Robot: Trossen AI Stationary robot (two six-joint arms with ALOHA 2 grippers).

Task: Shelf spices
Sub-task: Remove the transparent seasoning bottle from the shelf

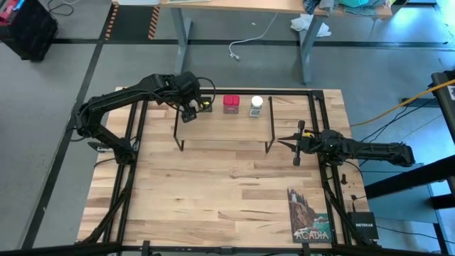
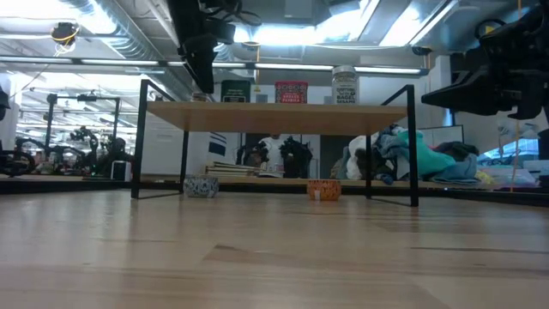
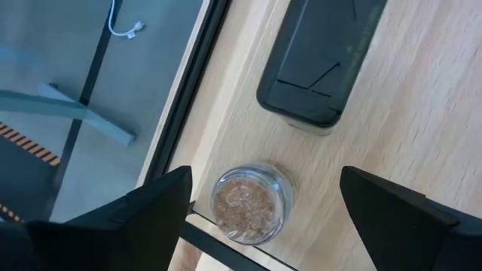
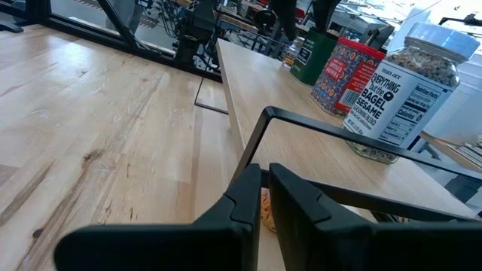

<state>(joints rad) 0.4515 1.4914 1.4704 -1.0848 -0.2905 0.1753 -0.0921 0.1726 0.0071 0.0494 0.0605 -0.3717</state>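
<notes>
Overhead, four containers line the far edge of the shelf.
Shelf: low light-wood plank shelf (image 1: 224, 129) on black wire legs, at the tabletop's far edge.
Spices: tiny round tan-grey jar (image 3: 251, 203) at the shelf's far left corner, then dark square tin (image 3: 320, 56), red square tin (image 1: 231, 104), white-capped clear jar (image 1: 256, 105).
Left gripper (image 3: 263, 214): spread wide over the tiny jar, grasping nothing.
Right gripper (image 1: 281, 140): clenched, empty, at the shelf's right end.

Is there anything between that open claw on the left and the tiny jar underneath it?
Nothing visible. The left gripper hangs open right above the tiny round jar on the shelf, a finger on either side. The dark square tin stands just beside it, outside the fingers.
</notes>
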